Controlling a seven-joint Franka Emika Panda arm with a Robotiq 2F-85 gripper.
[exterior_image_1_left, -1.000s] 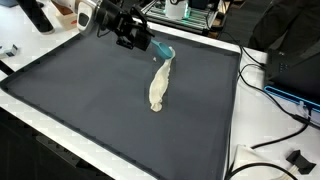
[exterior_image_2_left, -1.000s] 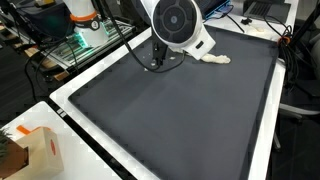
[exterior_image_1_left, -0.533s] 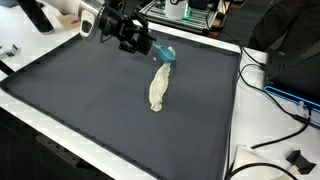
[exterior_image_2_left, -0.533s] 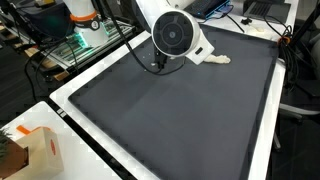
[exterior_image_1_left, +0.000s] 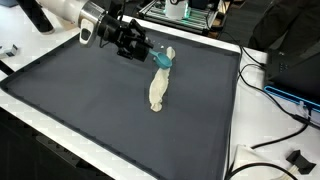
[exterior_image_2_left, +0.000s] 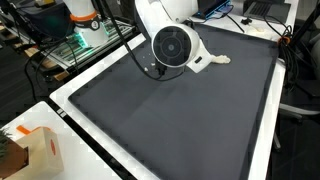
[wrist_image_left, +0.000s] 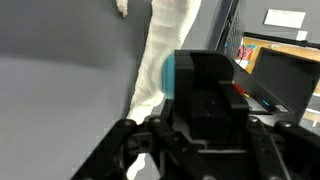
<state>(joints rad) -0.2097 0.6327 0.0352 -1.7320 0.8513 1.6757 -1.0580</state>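
A cream cloth lies stretched out on the dark mat, its far end slightly raised. My gripper comes in from the far left, and the teal scoop it holds is above the cloth's far end. In the wrist view the gripper looks like one black block, teal on its left side above the cloth. Whether any cloth is pinched is hidden. In an exterior view the round wrist hides the jaws, and only the cloth's end shows.
A white border frames the mat. Cables and a black device lie off its right side, with dark equipment behind. A cardboard box stands near one corner. Shelves and gear line the far edge.
The arm has lowered, bringing the teal scoop lower over the cloth's far end. That end of the cloth is still in about the same place.
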